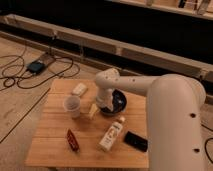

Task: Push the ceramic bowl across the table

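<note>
The ceramic bowl (118, 101), dark and glossy, sits near the middle of the light-wood table (55, 135), toward its far right side. My white arm reaches in from the right and bends down over the bowl's left rim. The gripper (103, 104) hangs at that left edge, at or just inside the rim, and partly hides the bowl.
A pale cup (72, 106) stands left of the bowl, with my gripper's yellowish finger (93, 110) between them. A white packet (79, 90) lies at the back, a red wrapper (73, 140), a white bottle (111, 134) and a black device (135, 141) lie in front. Cables cover the floor at left.
</note>
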You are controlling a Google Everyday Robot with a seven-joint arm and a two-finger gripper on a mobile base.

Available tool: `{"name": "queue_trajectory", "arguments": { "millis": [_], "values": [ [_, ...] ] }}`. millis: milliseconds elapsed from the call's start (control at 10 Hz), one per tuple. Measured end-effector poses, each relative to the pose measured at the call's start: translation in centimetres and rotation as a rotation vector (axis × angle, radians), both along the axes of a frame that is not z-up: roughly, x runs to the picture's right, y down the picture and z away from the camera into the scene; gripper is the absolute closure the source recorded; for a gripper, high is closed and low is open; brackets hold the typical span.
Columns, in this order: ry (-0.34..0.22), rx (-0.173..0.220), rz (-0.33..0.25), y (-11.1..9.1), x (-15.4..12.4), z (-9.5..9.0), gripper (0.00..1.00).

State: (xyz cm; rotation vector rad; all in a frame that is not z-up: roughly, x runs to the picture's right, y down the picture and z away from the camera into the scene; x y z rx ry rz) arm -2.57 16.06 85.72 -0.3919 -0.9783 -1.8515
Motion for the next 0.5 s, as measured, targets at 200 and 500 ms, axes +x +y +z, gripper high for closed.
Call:
{"name": "queue_trajectory", "arguments": {
  "millis": [200, 500],
  "values": [
    [-0.018, -0.014, -0.013, 1.2, -1.8, -0.5, 0.20],
    [-0.050, -0.022, -0.039, 2.3, -4.1, -1.9, 0.20]
  ]
}}
